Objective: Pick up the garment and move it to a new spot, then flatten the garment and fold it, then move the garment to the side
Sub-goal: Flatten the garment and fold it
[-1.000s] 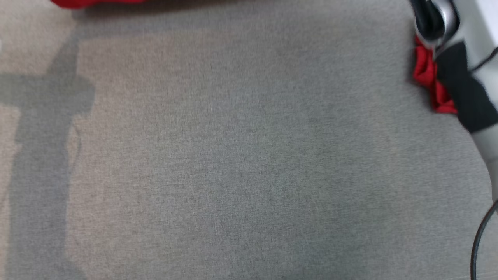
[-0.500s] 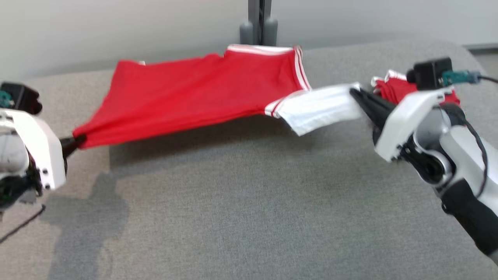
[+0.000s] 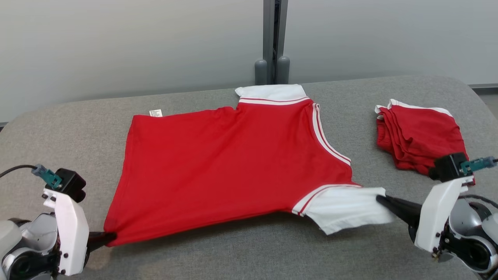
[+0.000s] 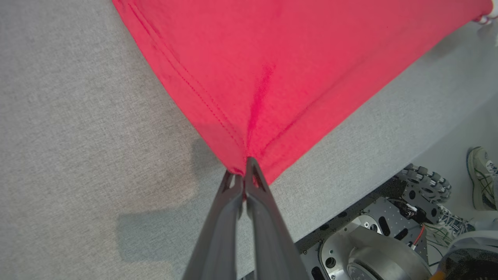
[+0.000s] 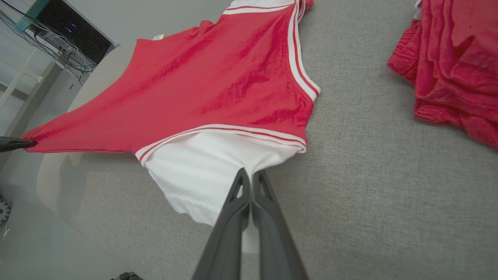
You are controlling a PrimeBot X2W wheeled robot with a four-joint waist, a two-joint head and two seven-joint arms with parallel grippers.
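Closest in, low on the left: left gripper (image 3: 109,236), squeezed tight on the red bottom corner of the shirt (image 3: 233,163). Low on the right, just as close: right gripper (image 3: 380,199), pinching the white sleeve (image 3: 346,208). Between the two, the near edge of the shirt, pulled straight and lifted a little off the gray table (image 3: 249,258), with a shadow under it. Further out, the rest of the shirt, spread over the middle of the table, far edge down flat. Lies sideways, long way left to right, bottom hem by the left gripper, neck and sleeves by the right one. Stretches away from both grippers, toward the wall. Looks like the flattening step, with no fold made yet. Probably calls for lowering the near edge with both arms together, same pull at each end, or risks wrinkles. Off to the right, well apart from the shirt, a pile of folded red clothes (image 3: 422,136). Farthest back, the other white sleeve (image 3: 272,92), a small tag (image 3: 156,112), then a gray post (image 3: 272,39).
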